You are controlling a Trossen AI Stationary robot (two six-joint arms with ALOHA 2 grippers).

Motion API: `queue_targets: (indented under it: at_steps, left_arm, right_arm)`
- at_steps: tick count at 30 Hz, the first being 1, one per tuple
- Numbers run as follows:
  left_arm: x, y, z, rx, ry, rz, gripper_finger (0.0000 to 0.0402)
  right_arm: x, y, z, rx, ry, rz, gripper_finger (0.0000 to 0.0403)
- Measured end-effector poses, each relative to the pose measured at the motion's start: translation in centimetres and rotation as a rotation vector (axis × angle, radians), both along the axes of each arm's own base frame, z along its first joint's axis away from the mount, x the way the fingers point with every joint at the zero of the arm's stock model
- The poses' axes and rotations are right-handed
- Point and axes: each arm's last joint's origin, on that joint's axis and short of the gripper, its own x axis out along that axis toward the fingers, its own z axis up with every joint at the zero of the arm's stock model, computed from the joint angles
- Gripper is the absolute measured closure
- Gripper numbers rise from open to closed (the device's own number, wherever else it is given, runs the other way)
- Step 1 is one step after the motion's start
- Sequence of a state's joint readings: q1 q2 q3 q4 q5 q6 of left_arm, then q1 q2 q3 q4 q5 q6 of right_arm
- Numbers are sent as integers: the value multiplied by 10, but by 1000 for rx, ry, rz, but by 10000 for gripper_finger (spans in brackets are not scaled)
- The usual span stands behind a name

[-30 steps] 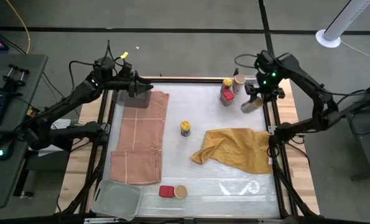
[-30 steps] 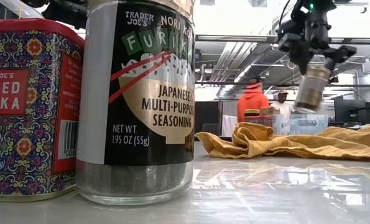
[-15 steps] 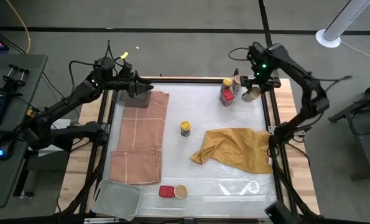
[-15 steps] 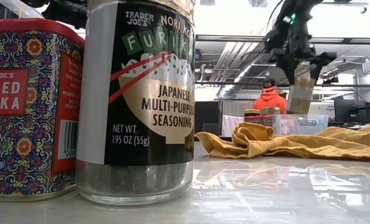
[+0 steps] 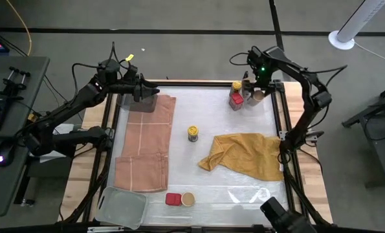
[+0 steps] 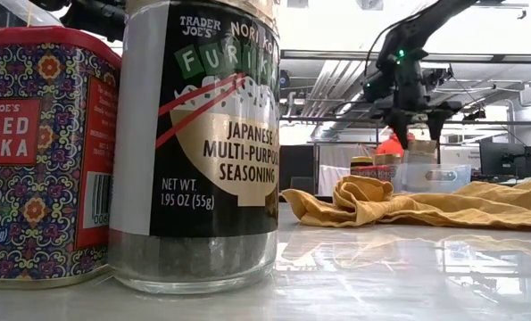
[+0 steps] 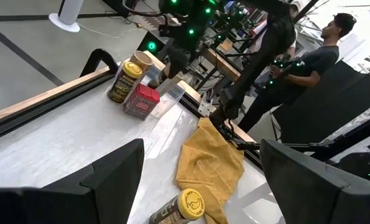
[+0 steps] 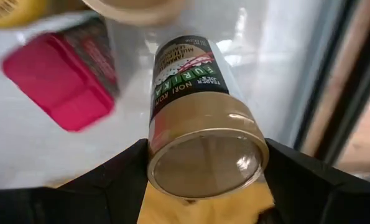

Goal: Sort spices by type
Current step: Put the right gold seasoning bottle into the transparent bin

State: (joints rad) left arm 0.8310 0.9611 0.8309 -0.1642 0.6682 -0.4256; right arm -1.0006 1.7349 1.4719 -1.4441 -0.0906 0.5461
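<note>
I have the right gripper (image 5: 258, 95) at the far right corner of the tabletop (image 5: 211, 116), its jaws grasping a tan-topped jar (image 8: 200, 134) across the body, one finger on each side. Just beside those jaws stands the far cluster: a yellow-capped jar (image 5: 236, 86), a red tin (image 5: 235, 101) and another tan-topped jar (image 5: 248, 83). From the low view I think the held jar (image 6: 420, 150) is down among them, though the mustard cloth (image 6: 426, 203) hides its base and I cannot tell whether it touches the surface.

The left gripper (image 5: 140, 91) waits at the far left corner over the pink cloth (image 5: 143, 145), jaws released and holding nothing. Well ahead of those jaws, mid-tabletop, a lone yellow-capped jar (image 5: 193, 133) stands near the mustard cloth (image 5: 247, 155).

Well apart from both sets of jaws, at the near edge, a second red tin (image 5: 173, 199) and a tan-topped jar (image 5: 188, 199) sit touching, with the grey tray (image 5: 121, 207) near them. A person (image 7: 303, 65) stands in the room beyond.
</note>
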Motion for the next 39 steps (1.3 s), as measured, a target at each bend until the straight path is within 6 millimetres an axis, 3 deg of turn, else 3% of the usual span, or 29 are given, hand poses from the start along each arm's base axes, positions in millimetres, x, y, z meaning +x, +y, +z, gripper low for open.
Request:
queue_targets:
  at_steps: [39]
  left_arm:
    - [0,0,0,-20,1,4,96]
  right_arm:
    - [8,-9,-3,-109,-36,41,111]
